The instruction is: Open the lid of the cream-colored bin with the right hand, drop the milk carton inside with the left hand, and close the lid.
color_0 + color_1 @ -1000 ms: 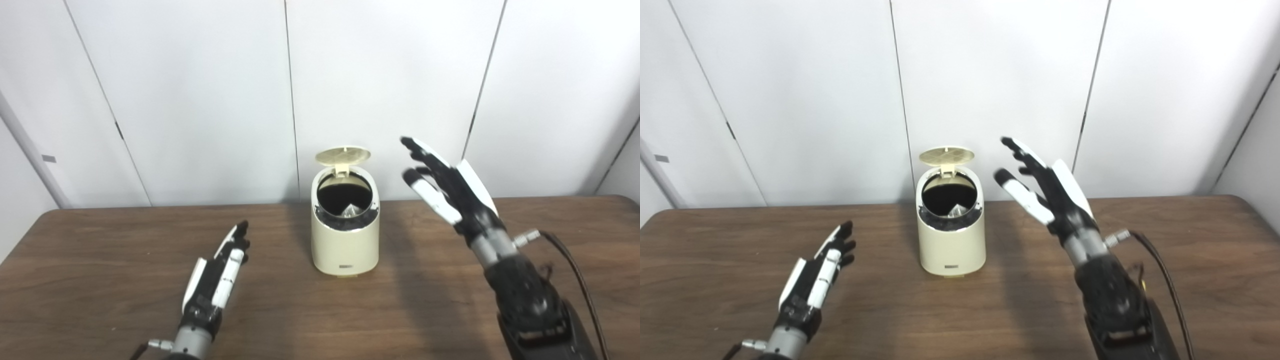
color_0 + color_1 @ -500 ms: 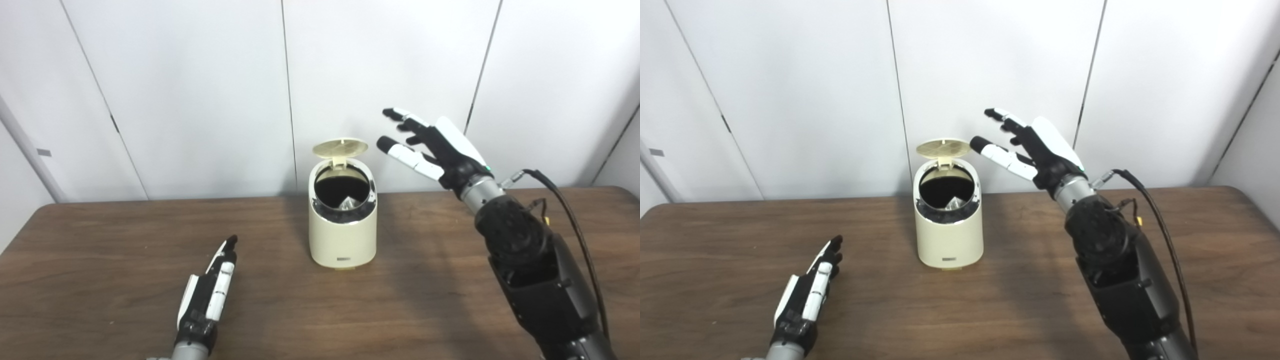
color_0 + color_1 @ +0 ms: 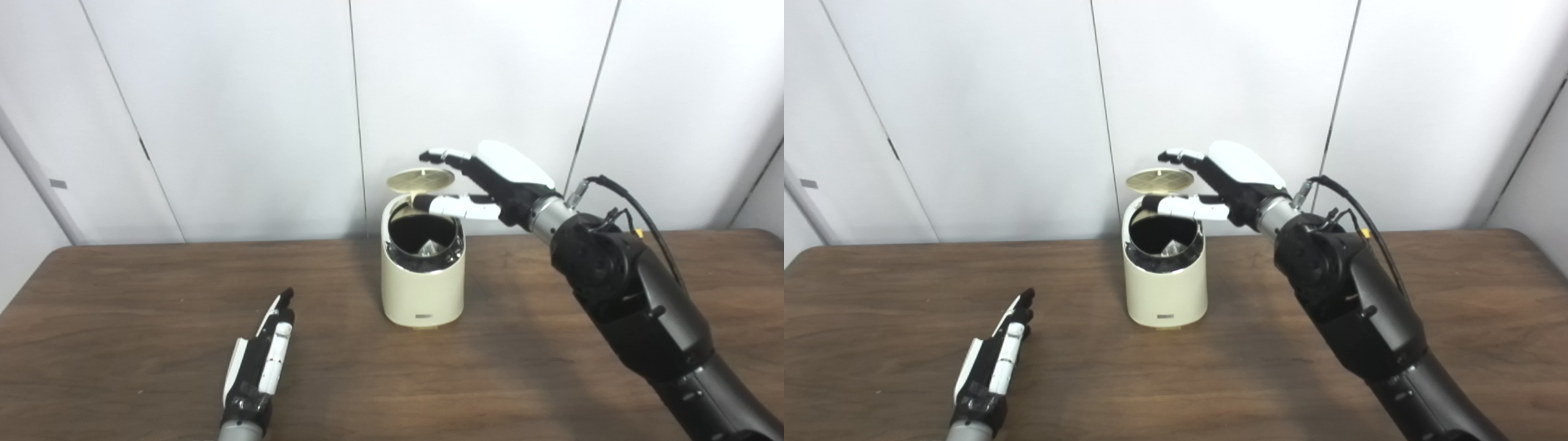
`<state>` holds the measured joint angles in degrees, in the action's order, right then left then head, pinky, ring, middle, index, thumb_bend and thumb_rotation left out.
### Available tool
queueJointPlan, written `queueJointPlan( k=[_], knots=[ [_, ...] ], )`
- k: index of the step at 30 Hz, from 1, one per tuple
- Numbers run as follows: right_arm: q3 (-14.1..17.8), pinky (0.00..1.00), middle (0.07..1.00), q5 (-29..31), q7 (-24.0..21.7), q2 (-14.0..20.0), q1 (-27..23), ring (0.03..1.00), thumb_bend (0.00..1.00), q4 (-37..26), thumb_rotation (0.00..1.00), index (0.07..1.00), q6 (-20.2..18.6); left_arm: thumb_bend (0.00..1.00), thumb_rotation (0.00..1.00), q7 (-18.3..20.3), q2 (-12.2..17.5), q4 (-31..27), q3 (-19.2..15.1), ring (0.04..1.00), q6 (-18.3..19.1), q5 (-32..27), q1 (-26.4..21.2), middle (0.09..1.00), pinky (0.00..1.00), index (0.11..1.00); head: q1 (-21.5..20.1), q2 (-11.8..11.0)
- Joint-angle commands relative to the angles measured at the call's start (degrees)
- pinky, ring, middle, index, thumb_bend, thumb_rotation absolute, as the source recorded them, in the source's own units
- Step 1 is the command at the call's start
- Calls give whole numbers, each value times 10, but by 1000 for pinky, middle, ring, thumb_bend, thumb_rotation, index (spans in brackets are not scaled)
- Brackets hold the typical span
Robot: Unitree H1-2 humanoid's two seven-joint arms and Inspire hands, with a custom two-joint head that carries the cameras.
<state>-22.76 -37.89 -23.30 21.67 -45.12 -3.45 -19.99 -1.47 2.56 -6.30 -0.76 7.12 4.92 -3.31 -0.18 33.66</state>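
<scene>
Left eye view is showing, nearest the camera, the left hand [image 3: 257, 367] held above the brown surface [image 3: 122, 343], its fingers [image 3: 278, 312] straight, close together and holding nothing; it is probably waiting there because its part looks done. Farther back, at the middle of the surface, the cream-colored bin [image 3: 422, 288] is standing upright with its lid [image 3: 420, 179] tipped up on the rear hinge. A pale folded corner, seemingly the milk carton [image 3: 430, 246], is showing inside the dark opening. Beyond and above, the right hand [image 3: 484, 184] is reaching in over the bin, fingers [image 3: 456, 205] spread wide and empty, one stretching across the rim below the lid, others hovering just beside its raised edge. Contact is unclear. Likely it is positioning to press the lid shut.
</scene>
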Motion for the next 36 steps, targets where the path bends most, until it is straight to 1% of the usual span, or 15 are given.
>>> queueJointPlan(
  k=[1,3,5,7,9,11,14,18,20,23,26,29,32,36],
  knots=[
    [3,862,881,-18,-6,10,-34,927,658,-18,1000,863,6,560,1000,1,2,-12,2,987,-6,3,-1,1000,995,992,1,1],
    [-3,893,886,-34,-22,14,-34,947,653,-29,1000,863,6,575,1000,0,1,-13,3,987,-2,3,-1,1000,999,992,1,2],
    [-7,901,878,-49,-39,19,-32,959,626,-43,979,854,6,586,996,0,1,-13,3,987,-1,4,-1,1000,1000,993,3,2],
    [-8,912,873,-63,-57,26,-28,965,630,-63,966,843,2,580,1000,-2,-1,-16,3,992,2,5,-1,1000,1000,992,3,1],
    [-9,921,873,-78,-76,33,-25,970,640,-80,973,833,1,563,1000,-2,-2,-19,3,992,8,2,-1,1000,1000,991,3,1],
    [-10,930,871,-93,-95,39,-23,972,646,-95,988,827,1,572,999,-2,-2,-19,3,991,11,3,-2,999,1000,992,3,1],
    [-11,921,862,-114,-113,46,-21,968,663,-109,999,822,10,579,994,-3,-2,-19,3,983,10,5,-3,997,1000,987,4,3],
    [-13,922,853,-139,-134,51,-19,963,652,-125,1000,821,22,567,998,-4,-4,-24,4,982,13,7,-4,997,1000,988,3,4],
    [-14,922,842,-151,-143,51,-17,957,650,-132,1000,818,28,565,1000,-4,-4,-24,3,983,13,5,-4,997,1000,991,3,5],
    [-17,939,846,-169,-170,46,-14,960,650,-143,995,823,31,566,995,-3,-5,-23,2,988,12,1,-6,1000,1000,993,6,7],
    [-19,922,836,-172,-184,39,-12,951,637,-142,932,818,42,577,1000,-3,-4,-23,3,987,13,4,-7,999,1000,989,8,8],
    [-21,906,833,-174,-190,31,-10,950,641,-133,918,812,52,581,1000,-4,-4,-21,2,987,11,5,-8,997,1000,989,8,9],
    [-25,892,830,-172,-191,22,-5,947,653,-125,924,808,64,579,1000,-4,-5,-18,1,987,11,4,-9,998,1000,995,9,9],
    [-32,910,840,-174,-196,10,4,960,651,-119,946,814,71,585,979,-3,-8,-15,0,982,9,-3,-9,995,996,1000,9,11]
  ],
)
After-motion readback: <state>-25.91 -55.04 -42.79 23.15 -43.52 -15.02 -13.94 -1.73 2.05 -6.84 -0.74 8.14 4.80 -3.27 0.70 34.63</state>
